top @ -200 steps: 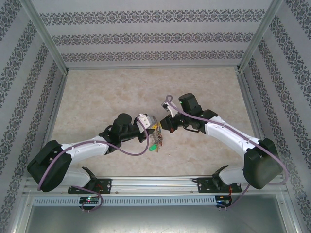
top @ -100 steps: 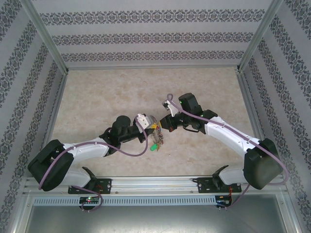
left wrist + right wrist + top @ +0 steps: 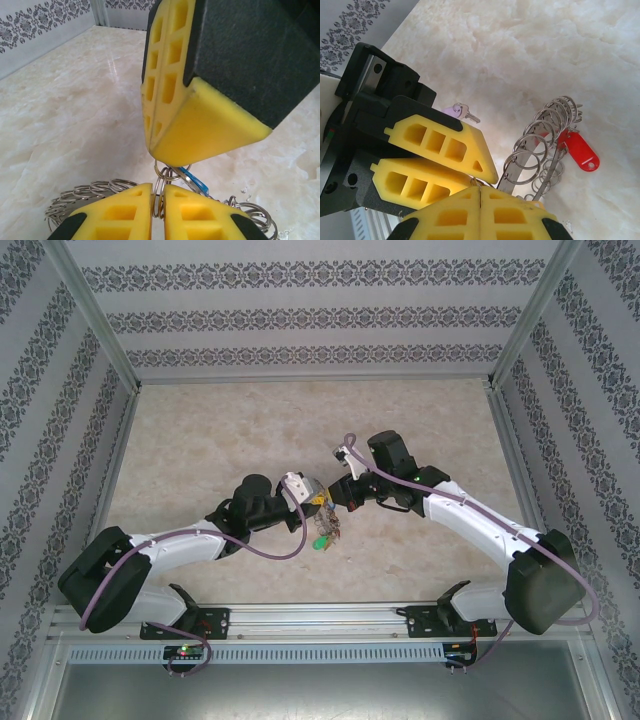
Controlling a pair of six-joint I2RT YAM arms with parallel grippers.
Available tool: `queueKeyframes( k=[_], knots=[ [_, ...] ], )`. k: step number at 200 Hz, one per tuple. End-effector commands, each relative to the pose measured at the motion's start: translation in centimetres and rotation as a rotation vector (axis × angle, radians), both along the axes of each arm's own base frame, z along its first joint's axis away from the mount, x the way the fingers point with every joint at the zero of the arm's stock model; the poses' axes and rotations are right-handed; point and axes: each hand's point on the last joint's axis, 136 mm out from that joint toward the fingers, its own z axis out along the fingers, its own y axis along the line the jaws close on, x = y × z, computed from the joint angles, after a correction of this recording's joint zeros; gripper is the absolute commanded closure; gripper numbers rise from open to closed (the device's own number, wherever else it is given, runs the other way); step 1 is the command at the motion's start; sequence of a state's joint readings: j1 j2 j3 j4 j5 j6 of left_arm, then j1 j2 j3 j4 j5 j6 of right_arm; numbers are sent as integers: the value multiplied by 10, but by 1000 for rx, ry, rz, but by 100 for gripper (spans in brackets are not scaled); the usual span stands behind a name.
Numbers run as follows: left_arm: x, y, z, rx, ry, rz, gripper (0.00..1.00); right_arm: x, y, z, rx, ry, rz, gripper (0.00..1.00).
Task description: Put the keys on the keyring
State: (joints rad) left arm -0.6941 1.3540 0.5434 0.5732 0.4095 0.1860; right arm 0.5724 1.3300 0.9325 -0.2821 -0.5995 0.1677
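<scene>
Scene: two arms are seen from above, set tip to tip over the middle of a marbled table point(image 3: 250, 430)
Left gripper point(image 3: 158, 188): yellow fingers are drawn almost together, a thin slit left between them; a small wire loop stands in the slit, and whether it is pinched or freed cannot be told
Right gripper point(image 3: 479, 194): fingers are pressed flat together; a small wire loop is seen right at their tips and seems nipped there
Keyring point(image 3: 543, 131): a grey ring fringed with wire loops, found directly beneath the meeting fingertips
Keys on the ring: a blue key point(image 3: 194, 182) is hung just under the right gripper's tips, a red key point(image 3: 580, 148) from the far loops; a green key point(image 3: 319, 544) is seen at the near edge of the bunch
Lilac key point(image 3: 456, 109): found lying loose on the table, near the left gripper and apart from the keyring
Step in hand: judged to be the threading of a key onto a rim loop, the ring shared between both grippers
Next move: the lilac key is likely wanted next; one gripper would have to be freed while the keyring is steadied by the other, and a very fine pinch is called for, the key being far smaller than the fingers
</scene>
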Motion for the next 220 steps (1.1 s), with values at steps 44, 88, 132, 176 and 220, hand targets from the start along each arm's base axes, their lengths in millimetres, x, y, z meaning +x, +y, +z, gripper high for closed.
queueKeyframes(
  k=[44, 88, 132, 176, 220],
  knots=[
    [-2, -9, 2, 34, -1, -55, 86, -8, 12, 28, 51, -70, 77, 100],
    [-1, -7, 1, 47, -4, -47, 100, -5, 8, 25, 26, -72, 55, 100],
    [1, -4, 11, -9, -41, -13, 100, 7, -18, -6, -37, -2, -63, 100],
    [1, -4, 17, -49, -55, -3, 100, 10, -23, -22, -44, 38, -93, 100],
    [0, -4, 19, -54, -55, -11, 100, 12, -17, -11, -7, 24, -69, 100]
  ],
)
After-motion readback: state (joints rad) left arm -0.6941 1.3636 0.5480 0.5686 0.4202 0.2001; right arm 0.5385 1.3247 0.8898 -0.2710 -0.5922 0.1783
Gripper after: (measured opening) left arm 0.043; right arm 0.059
